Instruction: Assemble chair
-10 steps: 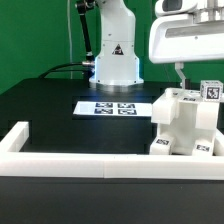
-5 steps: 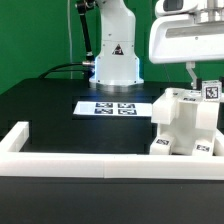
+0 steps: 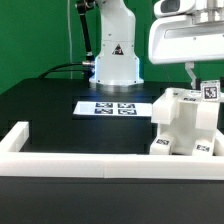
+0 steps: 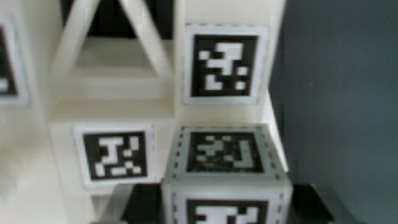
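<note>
The chair (image 3: 183, 125) is a blocky white cluster of tagged pieces standing at the exterior view's right, against the border rail. A small tagged white block (image 3: 210, 91) sticks up at the top of the cluster. My gripper (image 3: 200, 82) hangs over the cluster and is shut on that block, with one dark finger (image 3: 190, 75) showing beside it. In the wrist view the same block (image 4: 226, 185) sits squeezed between my jaws, my gripper (image 4: 226, 207) around it, with the chair's other tagged white faces (image 4: 222, 65) just behind.
The marker board (image 3: 113, 107) lies flat on the black table in front of the robot's base (image 3: 115, 55). A long white border rail (image 3: 80, 161) runs along the near edge, with a short return at the left (image 3: 14, 135).
The jaws have shut: the visible finger moved toward the exterior view's right against the small tagged block. The arm and the chair pieces have stayed in place.
</note>
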`<state>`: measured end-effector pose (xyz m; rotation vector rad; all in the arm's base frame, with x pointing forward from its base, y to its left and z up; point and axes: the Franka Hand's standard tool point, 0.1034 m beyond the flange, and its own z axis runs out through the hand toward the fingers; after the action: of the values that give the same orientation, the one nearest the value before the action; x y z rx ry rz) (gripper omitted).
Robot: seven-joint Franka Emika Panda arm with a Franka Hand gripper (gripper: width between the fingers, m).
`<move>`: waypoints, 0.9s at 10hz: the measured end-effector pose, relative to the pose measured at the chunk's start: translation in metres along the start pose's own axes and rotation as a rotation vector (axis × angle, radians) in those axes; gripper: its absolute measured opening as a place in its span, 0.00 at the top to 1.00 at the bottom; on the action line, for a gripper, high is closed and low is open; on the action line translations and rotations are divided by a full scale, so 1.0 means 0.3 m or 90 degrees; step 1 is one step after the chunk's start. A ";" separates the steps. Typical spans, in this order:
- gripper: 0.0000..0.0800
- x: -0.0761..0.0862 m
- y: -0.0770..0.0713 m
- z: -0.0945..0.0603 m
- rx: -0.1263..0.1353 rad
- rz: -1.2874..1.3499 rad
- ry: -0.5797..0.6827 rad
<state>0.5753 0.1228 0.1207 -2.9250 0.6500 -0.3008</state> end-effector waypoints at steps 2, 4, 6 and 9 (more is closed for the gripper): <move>0.64 0.000 0.002 0.000 0.008 0.100 -0.004; 0.64 -0.004 0.001 0.001 0.014 0.219 -0.006; 0.64 -0.005 -0.002 0.001 0.020 0.344 -0.005; 0.64 -0.009 -0.012 -0.001 0.026 0.522 -0.010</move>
<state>0.5742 0.1273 0.1211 -2.3450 1.6981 -0.1825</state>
